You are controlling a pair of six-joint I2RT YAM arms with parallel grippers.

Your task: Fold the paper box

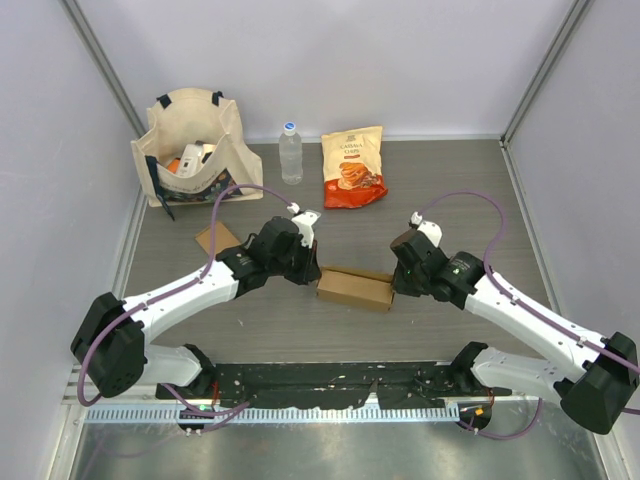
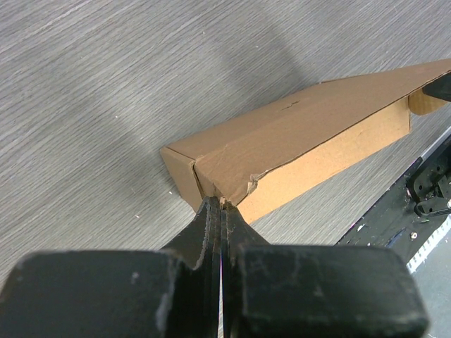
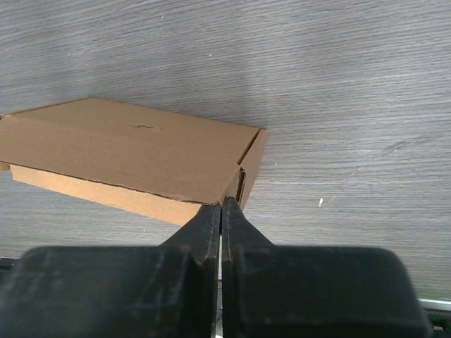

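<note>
- Cream canvas tote bag [image 1: 195, 140]: stood at the far left of the grey wood-grain surface [image 1: 450, 190], mouth open; white and orange items are seen inside.
- Clear water bottle [image 1: 291, 153], blue cap: stood upright just right of the tote bag.
- Orange snack bag [image 1: 353, 167]: laid flat, near the bottle on its right.
- Flat brown cardboard piece [image 1: 217, 238]: laid nearer, in front of the tote bag.

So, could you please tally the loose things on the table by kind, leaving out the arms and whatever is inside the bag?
Cardboard: 2, the paper box and a flat cardboard piece
Bags: 2, the tote bag and the snack bag
Bottles: 1, the water bottle
Total: 5
</note>
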